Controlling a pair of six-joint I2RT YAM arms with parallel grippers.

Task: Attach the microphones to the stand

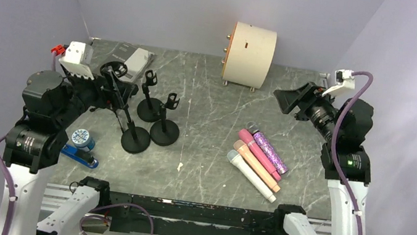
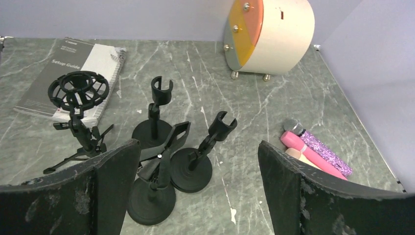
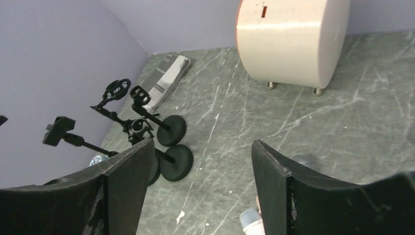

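both tools stand apart and hold nothing; the left tool [image 2: 198,147] hovers over the cluster of stands [image 1: 152,111] at the left of the worktop [image 1: 216,93]; the right tool [image 3: 201,144] hangs at the right, behind the microphones [image 1: 258,162]; these lie flat in a row, packed side by side: white mic [image 1: 251,175], peach mic [image 1: 258,166], pink mic [image 1: 258,153], purple glitter mic [image 1: 269,151]; no clip is filled yet; as i judge it, closing on one mic may drag or roll its neighbours; the stands sit base to base, so pressing a mic into one clip could tip it or knock the next; a clip tilted away may refuse the mic.
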